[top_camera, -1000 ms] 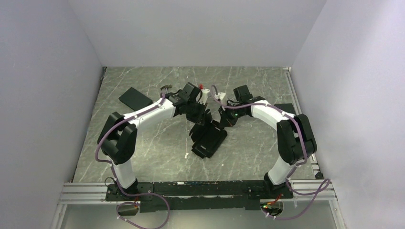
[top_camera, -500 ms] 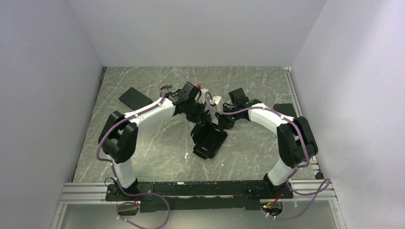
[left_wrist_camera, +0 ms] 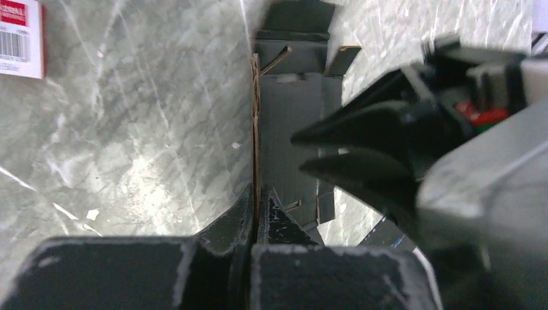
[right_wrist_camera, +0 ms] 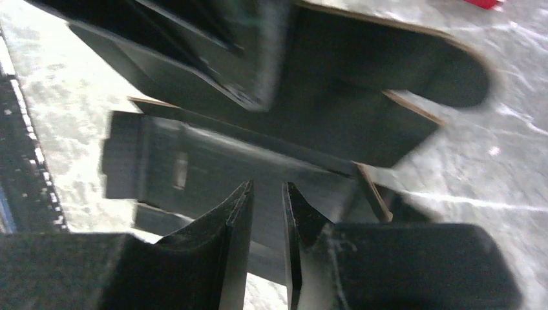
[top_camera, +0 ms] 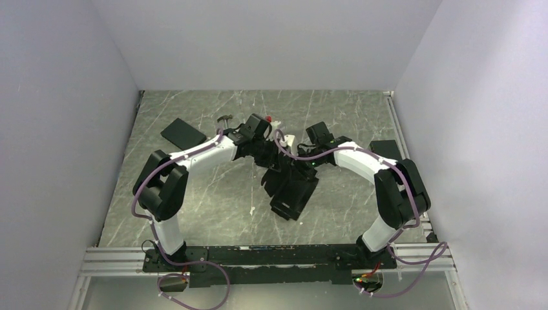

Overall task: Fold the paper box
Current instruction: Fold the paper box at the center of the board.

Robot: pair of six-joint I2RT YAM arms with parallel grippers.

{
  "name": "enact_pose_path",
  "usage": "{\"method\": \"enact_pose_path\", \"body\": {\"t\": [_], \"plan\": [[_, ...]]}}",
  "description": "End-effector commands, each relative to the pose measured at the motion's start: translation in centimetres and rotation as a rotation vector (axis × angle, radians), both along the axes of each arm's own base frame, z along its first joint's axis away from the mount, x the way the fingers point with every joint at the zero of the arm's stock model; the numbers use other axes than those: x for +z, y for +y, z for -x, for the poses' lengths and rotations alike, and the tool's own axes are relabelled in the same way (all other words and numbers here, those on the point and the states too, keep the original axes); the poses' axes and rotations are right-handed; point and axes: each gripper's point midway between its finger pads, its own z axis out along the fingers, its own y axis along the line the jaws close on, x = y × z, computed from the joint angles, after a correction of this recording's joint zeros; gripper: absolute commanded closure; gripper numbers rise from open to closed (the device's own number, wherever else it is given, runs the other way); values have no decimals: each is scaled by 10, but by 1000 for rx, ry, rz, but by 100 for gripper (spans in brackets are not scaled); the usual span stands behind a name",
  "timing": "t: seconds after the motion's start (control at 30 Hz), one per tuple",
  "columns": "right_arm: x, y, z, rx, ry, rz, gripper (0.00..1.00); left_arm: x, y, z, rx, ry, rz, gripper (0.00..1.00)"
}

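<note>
Top external view: paper box (top_camera: 295, 196), matte black and partly folded, sat near the middle of the table (top_camera: 207, 194). Left gripper (left_wrist_camera: 256, 194), over the table's middle, was clamped on the thin brown edge of one box panel. Right gripper (right_wrist_camera: 267, 190), also over the middle, had its fingers slightly parted with nothing between them. Black slab (top_camera: 183, 133) lay at the table's far left.

Grey marbled table (top_camera: 213, 187) — black slab (top_camera: 183, 134) far-left, second slab (top_camera: 388, 146) right edge
</note>
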Motion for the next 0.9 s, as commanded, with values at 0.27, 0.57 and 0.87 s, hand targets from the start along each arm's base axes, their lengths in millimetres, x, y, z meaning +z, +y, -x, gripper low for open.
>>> {"method": "enact_pose_path", "body": {"t": [0.27, 0.57, 0.87], "plan": [[22, 17, 23, 92, 148, -137, 73, 38, -19, -20, -13, -133, 107, 100], [79, -39, -20, -181, 96, -374, 51, 29, -8, -27, 23, -171, 38, 100], [58, -88, -64, -564, 79, -399, 25, 48, 1, -48, 115, -420, 10, 100]]}}
